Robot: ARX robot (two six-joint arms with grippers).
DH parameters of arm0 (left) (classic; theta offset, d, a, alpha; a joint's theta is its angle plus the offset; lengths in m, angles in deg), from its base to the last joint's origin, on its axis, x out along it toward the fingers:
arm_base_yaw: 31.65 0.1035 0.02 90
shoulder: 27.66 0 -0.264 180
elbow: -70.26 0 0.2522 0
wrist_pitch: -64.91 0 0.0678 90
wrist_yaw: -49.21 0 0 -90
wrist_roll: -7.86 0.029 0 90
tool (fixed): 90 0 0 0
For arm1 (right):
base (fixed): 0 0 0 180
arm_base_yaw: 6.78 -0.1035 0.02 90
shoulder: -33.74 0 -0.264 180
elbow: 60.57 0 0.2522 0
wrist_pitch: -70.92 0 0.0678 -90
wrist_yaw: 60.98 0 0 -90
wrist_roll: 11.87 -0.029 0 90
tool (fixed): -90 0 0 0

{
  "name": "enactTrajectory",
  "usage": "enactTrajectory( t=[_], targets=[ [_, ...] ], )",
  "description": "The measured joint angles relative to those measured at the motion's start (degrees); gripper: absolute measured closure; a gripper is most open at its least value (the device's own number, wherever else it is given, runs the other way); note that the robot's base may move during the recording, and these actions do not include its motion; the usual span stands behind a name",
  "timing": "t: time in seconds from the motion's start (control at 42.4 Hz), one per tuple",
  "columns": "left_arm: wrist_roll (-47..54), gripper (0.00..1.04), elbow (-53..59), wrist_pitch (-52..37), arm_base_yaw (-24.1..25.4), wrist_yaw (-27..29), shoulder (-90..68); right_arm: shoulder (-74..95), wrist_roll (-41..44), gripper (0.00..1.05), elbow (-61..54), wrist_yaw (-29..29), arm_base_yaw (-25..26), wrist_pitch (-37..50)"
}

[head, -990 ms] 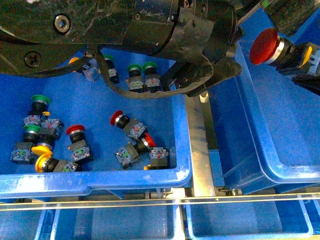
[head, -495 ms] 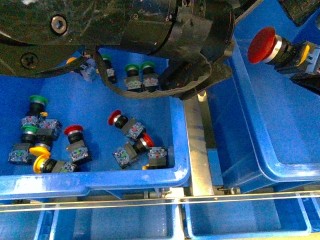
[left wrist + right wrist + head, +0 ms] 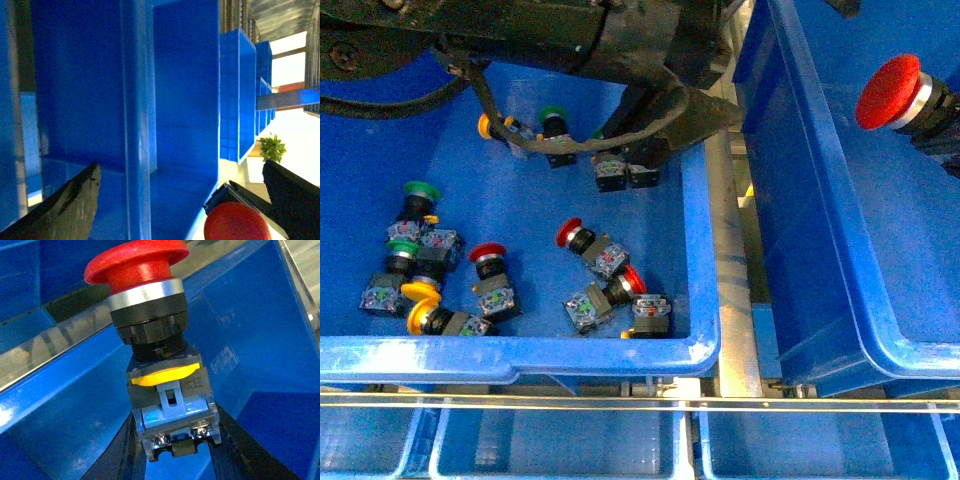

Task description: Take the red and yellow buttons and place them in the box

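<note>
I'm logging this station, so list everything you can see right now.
held red button: one, red cap, above the box
red buttons: three, loose in the left bin
yellow buttons: three, left bin
green buttons: at least three, left bin; more may be hidden under the arm
box: one, blue, right
left bin: one, blue
lower bins: blue, near edge
rail: metal, between bin and box
left end effector: open
right end effector: shut on the held red button
</note>
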Motion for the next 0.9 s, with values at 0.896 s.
enactTrajectory(
  t=[0.896],
  targets=[
    [9.7, 0.08, 14.1, -0.3, 10.8, -3.3, 11.5, 0.3, 0.0, 0.78, 0.0, -0.4, 4.7, 1.4]
  ],
)
